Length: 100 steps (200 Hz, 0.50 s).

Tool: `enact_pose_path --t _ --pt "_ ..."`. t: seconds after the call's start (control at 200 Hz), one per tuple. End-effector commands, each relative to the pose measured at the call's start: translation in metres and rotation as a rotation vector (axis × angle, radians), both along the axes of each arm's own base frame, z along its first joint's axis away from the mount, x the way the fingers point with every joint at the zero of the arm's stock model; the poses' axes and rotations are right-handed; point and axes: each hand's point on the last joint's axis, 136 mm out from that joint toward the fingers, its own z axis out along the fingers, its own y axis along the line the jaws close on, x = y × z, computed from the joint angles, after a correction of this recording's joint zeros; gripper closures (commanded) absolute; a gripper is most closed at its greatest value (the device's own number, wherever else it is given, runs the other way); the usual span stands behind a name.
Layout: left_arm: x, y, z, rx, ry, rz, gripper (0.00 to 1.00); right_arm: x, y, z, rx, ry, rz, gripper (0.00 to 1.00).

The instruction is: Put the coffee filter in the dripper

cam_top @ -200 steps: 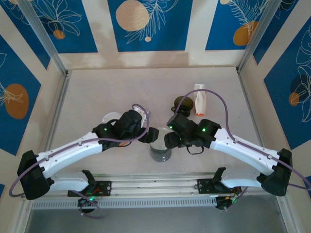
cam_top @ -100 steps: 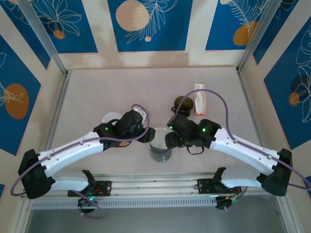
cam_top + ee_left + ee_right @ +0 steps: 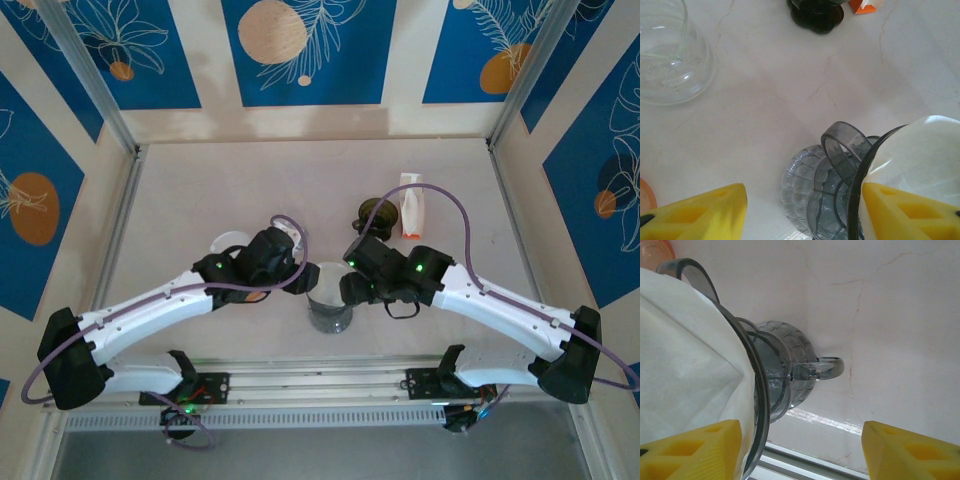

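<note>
Left pincer [image 3: 802, 194] withdrawn from dripper [image 3: 330, 302], part-open, empty; right pincer [image 3: 801, 426] agape, empty. Filter [image 3: 926, 156] sits in dripper: placement looks done.

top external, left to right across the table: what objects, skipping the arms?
glass vessel → dripper → dark round object → white-and-orange carton

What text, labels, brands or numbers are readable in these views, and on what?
None can be read.
The white and orange carton may carry print, but it is too small and blurred to tell.
The grey dripper, paper filter and glass vessel show no lettering.
</note>
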Motion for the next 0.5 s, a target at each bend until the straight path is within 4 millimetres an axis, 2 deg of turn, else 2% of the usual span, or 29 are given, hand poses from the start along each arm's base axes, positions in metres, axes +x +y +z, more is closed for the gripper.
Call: enact_pose_path --t 0.0,0.495 --pt "0.003 0.005 0.003 -0.008 0.002 0.028 0.37 0.001 0.000 0.011 0.021 -0.041 0.006 0.32" --pt "0.002 0.006 0.026 -0.069 -0.037 0.031 0.22 -0.001 -0.017 0.039 0.107 -0.135 -0.038 0.29"
